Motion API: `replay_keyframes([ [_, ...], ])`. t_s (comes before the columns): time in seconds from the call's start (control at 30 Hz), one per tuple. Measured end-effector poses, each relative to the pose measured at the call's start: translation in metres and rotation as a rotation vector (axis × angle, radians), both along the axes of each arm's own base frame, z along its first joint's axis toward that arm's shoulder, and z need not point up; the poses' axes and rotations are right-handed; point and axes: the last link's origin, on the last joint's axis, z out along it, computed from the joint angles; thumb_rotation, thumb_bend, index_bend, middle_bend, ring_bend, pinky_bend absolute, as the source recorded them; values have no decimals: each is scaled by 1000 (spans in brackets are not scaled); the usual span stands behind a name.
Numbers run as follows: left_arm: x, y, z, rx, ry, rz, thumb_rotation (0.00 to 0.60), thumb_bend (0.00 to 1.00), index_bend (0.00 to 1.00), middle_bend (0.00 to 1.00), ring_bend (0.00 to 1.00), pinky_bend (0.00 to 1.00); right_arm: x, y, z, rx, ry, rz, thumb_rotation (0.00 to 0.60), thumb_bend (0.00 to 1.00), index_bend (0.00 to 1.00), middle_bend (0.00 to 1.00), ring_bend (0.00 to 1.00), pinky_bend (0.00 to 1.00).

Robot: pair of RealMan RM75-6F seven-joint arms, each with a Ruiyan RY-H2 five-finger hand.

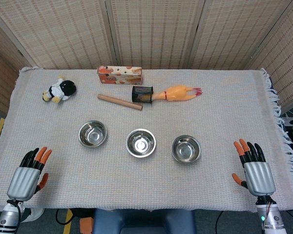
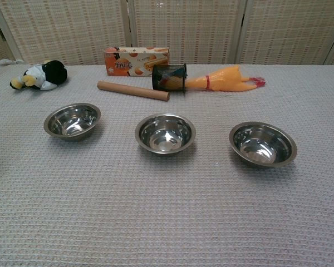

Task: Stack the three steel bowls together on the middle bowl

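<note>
Worktop: a worktop (image 1: 146,190) under a pale woven cloth, with reed screens behind it.
Bowls: three empty steel bowls stand upright in a row across the middle, apart from one another, none stacked yet. The left bowl (image 1: 93,133), the middle bowl (image 1: 140,142) and the right bowl (image 1: 186,148) each sit alone.
My left hand: my left hand (image 1: 28,173) hovers at the near left corner, palm down, fingers spread, grasping nothing, well apart from the left bowl.
My right hand: my right hand (image 1: 254,168) hovers at the near right side, fingers spread and released, well apart from the right bowl.
Behind the bowls: a black-and-white plush toy (image 1: 59,91) at far left; a snack box (image 1: 119,74); a wooden roller (image 1: 119,102) lying beside a black mesh cup (image 1: 142,93) tipped on its side; a rubber chicken (image 1: 178,92) with its head inside the cup.
</note>
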Motion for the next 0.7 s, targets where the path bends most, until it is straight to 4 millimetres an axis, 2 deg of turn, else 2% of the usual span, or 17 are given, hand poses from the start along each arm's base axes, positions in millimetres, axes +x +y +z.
replay_keyframes([
  [0.17, 4, 6, -9, -8, -38, -42, 600, 480, 0, 0, 0, 126, -1, -1, 0, -4, 0, -4, 600, 85, 0, 0, 0, 0],
  [0.37, 1, 32, -30, -19, -75, -106, 600, 462, 33, 0, 0, 127, -4, -4, 1, -10, 5, -19, 600, 85, 0, 0, 0, 0],
  [0.53, -1, 64, -59, -31, -60, -149, 600, 460, 57, 0, 0, 125, -8, -9, 1, -21, 12, -43, 600, 85, 0, 0, 0, 0],
  [0.7, 10, 88, -92, -61, -49, -185, 600, 459, 73, 0, 0, 124, -13, -14, 0, -24, 18, -69, 600, 85, 0, 0, 0, 0],
])
